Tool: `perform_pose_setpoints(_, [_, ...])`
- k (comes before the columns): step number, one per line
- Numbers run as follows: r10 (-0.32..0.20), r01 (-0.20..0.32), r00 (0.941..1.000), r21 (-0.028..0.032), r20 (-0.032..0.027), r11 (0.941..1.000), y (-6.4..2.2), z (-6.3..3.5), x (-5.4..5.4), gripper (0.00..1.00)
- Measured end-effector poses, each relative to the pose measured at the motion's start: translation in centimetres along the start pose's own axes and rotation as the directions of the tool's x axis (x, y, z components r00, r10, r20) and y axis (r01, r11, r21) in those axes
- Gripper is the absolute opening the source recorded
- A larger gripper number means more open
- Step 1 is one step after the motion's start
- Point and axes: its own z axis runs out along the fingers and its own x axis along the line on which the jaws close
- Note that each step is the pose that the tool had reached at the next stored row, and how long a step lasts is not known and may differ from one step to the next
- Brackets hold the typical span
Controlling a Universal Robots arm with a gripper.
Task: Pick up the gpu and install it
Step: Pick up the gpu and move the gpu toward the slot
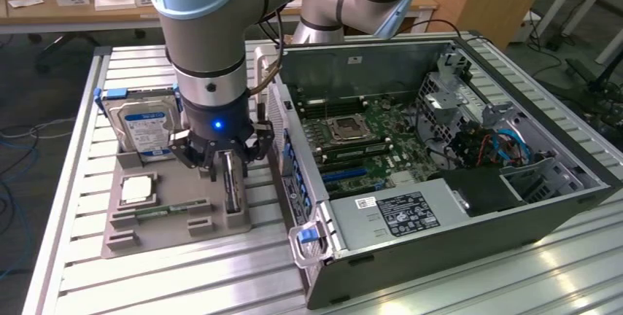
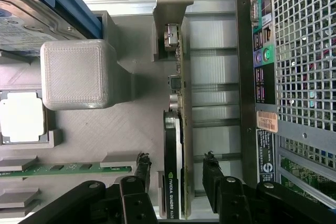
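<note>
The gpu [image 1: 233,197] stands on edge in a slot of the grey holder tray [image 1: 165,236], just outside the open computer case [image 1: 438,184]. My gripper [image 1: 226,163] hangs straight over it, open. In the wrist view the gpu [image 2: 174,129] shows its dark shroud and brownish board edge, and its metal bracket [image 2: 168,19] points away from me. My gripper [image 2: 176,174] straddles the card, one black finger on each side [image 2: 143,169], with a small gap between each finger and the card.
On the tray also stand a silver blue-labelled hard drive [image 1: 144,124], a processor [image 1: 136,188] and a green memory stick [image 1: 160,211]. A grey block [image 2: 76,74] of the tray rises near the card. The case's rear panel [image 2: 294,51] is close beside the gpu.
</note>
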Motion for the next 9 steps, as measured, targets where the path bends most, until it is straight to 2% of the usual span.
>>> perform_pose_setpoints(9, [0.000,0.000,1.0000,-0.0001,0.0001,1.0000,-0.02,0.34,0.03,0.53])
